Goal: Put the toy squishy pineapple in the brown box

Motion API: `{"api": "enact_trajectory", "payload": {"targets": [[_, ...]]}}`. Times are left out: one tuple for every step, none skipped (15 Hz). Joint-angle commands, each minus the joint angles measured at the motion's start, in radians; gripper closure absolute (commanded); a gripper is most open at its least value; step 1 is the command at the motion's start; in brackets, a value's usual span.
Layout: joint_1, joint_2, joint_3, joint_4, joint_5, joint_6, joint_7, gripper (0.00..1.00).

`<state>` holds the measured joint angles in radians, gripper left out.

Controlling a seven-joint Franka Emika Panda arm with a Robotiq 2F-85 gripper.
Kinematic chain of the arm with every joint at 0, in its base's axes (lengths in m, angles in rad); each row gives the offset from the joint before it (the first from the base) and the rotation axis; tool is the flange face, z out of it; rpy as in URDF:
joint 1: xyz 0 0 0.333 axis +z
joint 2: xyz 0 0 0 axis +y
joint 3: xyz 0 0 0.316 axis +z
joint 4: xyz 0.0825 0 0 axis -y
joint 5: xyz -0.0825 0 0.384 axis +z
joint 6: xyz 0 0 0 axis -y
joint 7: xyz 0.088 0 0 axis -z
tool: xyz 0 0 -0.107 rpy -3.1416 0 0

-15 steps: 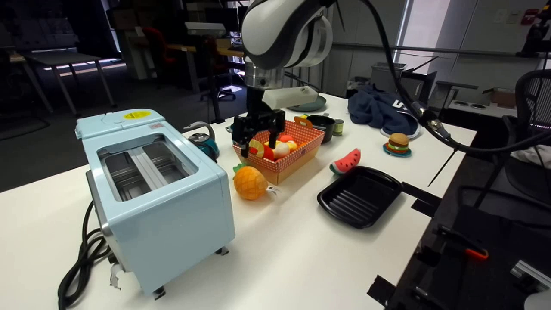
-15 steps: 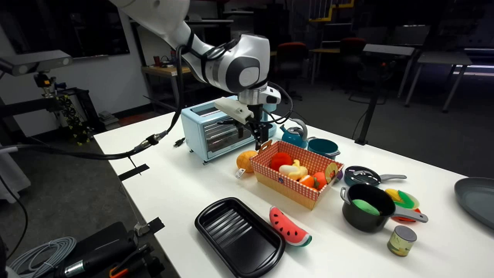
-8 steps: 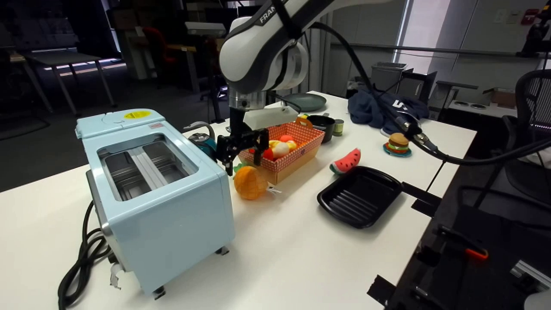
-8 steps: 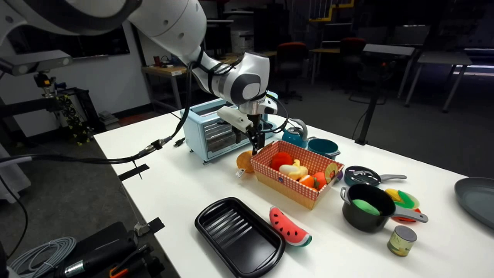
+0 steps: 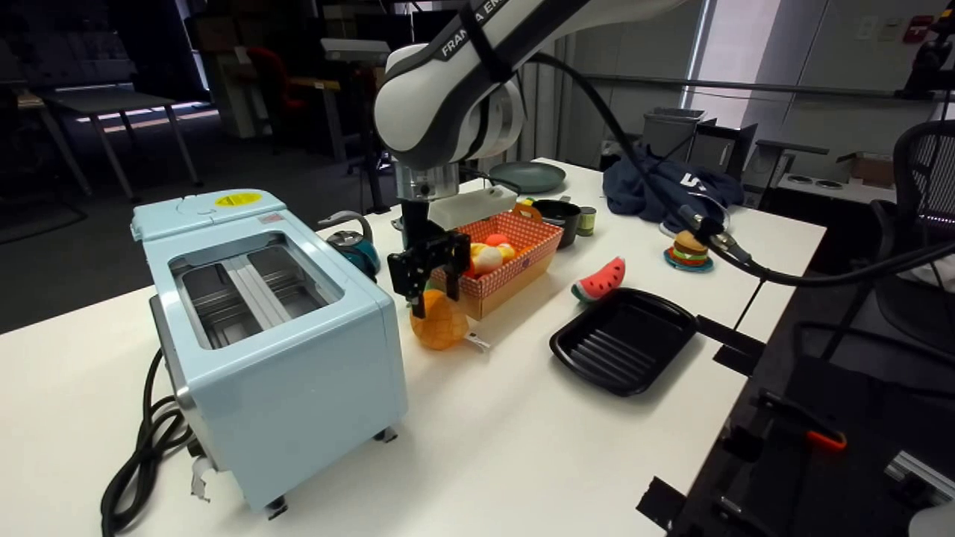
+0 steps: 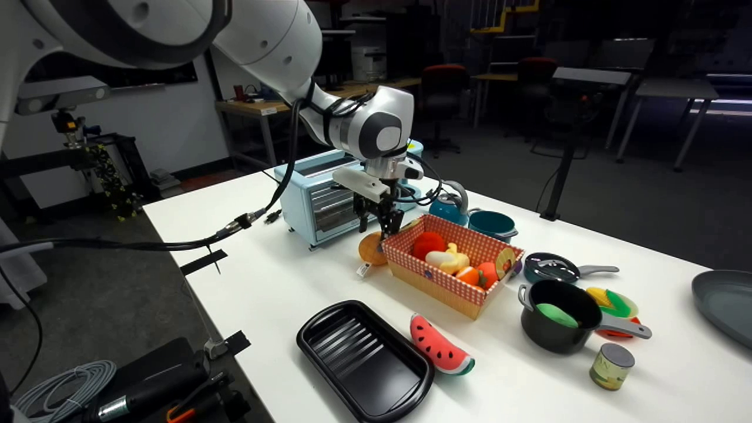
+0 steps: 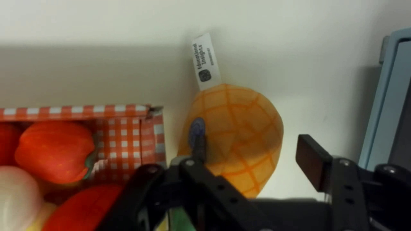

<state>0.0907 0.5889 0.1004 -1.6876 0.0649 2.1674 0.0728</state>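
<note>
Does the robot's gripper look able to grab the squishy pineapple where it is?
Probably yes. The gripper is open right at the pineapple, and nothing else seems to cover it. The brown box stands close on one side, though, so the fit may be tight.

1. One end effector (image 5: pixel 436 300) has two fingers (image 7: pixel 313 163).
2. There is one toy pineapple (image 7: pixel 240 128), bearing one white tag (image 7: pixel 205 61).
3. There is one brown box (image 6: pixel 435 288), holding at least five toys (image 6: pixel 429 243); overlap hides the full number.
4. There are two pots: a teal pot (image 6: pixel 492 223) and a black pot (image 6: pixel 552 339).
5. The black pot holds one green toy (image 6: pixel 557 315).
6. There are two pans: a grill pan (image 6: pixel 376 364) and a frying pan (image 6: pixel 551 270).
7. There is one toaster oven (image 5: pixel 298 403), one kettle (image 6: pixel 447 210) and one can (image 6: pixel 611 370).
8. There is one toy burger (image 5: pixel 690 246) and one toy watermelon slice (image 6: pixel 439 346).
9. One grey round dish (image 6: pixel 728 302) and one navy garment (image 5: pixel 660 192) lie on one white tabletop (image 5: pixel 507 462).
</note>
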Motion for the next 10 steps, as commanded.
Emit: {"api": "enact_trajectory", "payload": {"targets": [[0.003, -0.004, -0.01, 0.032, -0.054, -0.052, -0.101, 0.57], [0.0, -0.006, -0.008, 0.034, -0.064, -0.055, -0.129, 0.66], [-0.003, -0.006, -0.007, 0.035, -0.072, -0.058, -0.156, 0.72], [-0.007, -0.007, -0.005, 0.035, -0.076, -0.057, -0.181, 0.81], [-0.008, -0.009, -0.005, 0.033, -0.084, -0.056, -0.2, 0.88], [-0.01, -0.012, -0.005, 0.03, -0.089, -0.051, -0.22, 0.94], [-0.01, -0.016, -0.005, 0.029, -0.095, -0.047, -0.235, 0.99], [-0.012, -0.019, -0.004, 0.028, -0.096, -0.042, -0.248, 1.0], [-0.015, -0.025, -0.001, 0.03, -0.093, -0.041, -0.262, 1.0], [-0.016, -0.03, 0.001, 0.032, -0.09, -0.038, -0.274, 1.0]]}}
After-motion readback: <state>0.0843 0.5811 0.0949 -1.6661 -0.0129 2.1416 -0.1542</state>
